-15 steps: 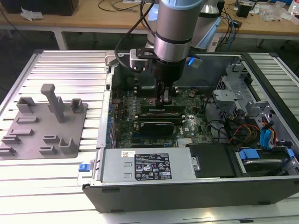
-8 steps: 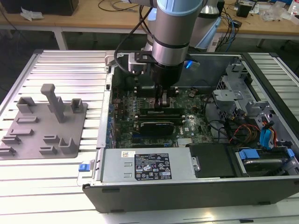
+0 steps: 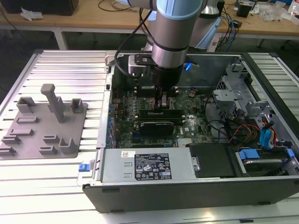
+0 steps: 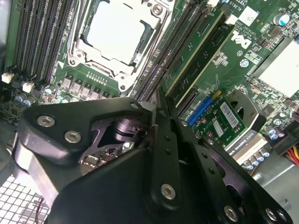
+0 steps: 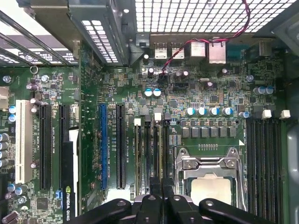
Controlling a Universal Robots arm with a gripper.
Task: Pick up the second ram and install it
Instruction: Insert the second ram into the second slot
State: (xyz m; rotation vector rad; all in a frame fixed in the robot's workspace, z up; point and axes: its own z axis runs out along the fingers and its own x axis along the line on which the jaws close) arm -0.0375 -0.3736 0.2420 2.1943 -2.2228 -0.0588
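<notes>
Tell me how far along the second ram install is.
Done: one green stick stands in a slot near the processor socket. In hand: the gripper, shut, is down over the neighbouring slots; whether it pinches the second ram I cannot tell. Left: seating is unconfirmed.

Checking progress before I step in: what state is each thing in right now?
Hand: shut, fingertips low at the memory slots.
Processor socket: frame closed, top bare.
Green ram stick: upright in a slot beside the socket.
Computer case: side open.
Expansion card: seated in its slot.
</notes>
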